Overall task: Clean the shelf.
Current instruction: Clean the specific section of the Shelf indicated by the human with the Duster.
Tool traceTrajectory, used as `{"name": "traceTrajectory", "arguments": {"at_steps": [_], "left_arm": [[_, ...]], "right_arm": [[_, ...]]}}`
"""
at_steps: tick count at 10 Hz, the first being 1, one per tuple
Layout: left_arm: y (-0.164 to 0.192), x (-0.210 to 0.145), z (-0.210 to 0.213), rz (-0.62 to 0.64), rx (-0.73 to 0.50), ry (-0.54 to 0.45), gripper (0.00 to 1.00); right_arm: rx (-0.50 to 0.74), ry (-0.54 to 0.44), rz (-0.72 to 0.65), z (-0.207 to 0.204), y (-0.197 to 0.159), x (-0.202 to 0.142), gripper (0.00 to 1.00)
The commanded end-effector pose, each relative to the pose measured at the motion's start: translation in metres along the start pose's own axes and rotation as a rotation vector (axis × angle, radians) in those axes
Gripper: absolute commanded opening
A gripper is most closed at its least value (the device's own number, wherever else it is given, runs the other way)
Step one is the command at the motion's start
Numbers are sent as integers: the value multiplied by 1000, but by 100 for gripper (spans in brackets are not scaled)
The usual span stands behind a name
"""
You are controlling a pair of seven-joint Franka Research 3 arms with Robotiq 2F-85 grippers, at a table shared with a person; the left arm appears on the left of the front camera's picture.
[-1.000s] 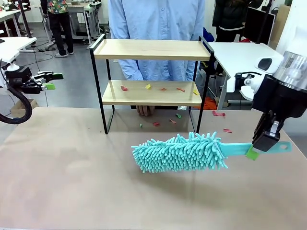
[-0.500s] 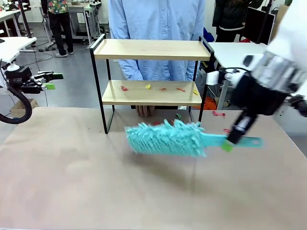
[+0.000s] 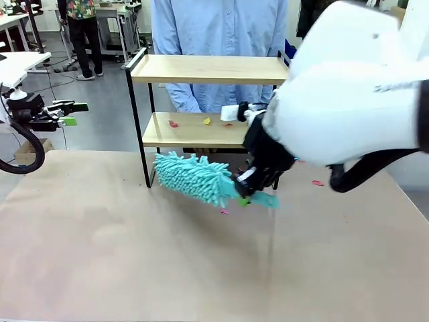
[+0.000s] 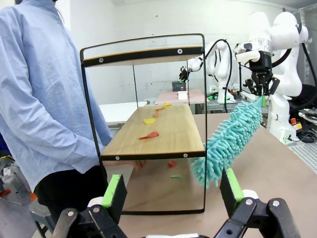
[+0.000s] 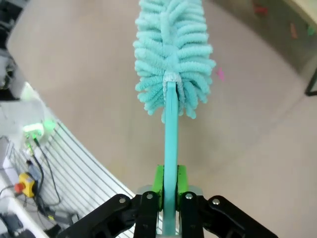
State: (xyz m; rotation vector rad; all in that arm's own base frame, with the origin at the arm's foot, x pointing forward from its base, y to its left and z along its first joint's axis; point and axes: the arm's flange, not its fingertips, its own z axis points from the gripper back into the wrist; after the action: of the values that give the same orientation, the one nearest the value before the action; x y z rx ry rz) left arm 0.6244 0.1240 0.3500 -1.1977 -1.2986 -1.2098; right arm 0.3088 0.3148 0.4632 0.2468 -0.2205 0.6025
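Brown tabletop, with a person in a blue shirt standing at the far side. Shelf stands at the far edge, mid-table, directly in front of the person. Red and yellow scraps lie on its lower board. Right gripper is clamped on the handle of a teal duster. The fluffy head sits low, just in front of the lower board by the shelf's left legs; whether it touches the shelf cannot be told. Left gripper is well apart to the left, fingers spread, holding nothing.
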Motion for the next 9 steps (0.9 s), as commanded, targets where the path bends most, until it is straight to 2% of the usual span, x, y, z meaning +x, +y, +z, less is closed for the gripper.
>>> {"name": "traceTrajectory", "arguments": {"at_steps": [1,5,7,9], "left_arm": [[-2,3,0,-16,-8,9,100],[-2,3,0,-16,-8,9,100],[-2,3,0,-16,-8,9,100],[-2,3,0,-16,-8,9,100]], "right_arm": [[-5,11,24,13,-12,-10,13],[0,15,-2,4,-8,-3,13],[-147,-56,-206,-26,35,27,13],[-222,-110,-299,-57,62,51,13]]}}
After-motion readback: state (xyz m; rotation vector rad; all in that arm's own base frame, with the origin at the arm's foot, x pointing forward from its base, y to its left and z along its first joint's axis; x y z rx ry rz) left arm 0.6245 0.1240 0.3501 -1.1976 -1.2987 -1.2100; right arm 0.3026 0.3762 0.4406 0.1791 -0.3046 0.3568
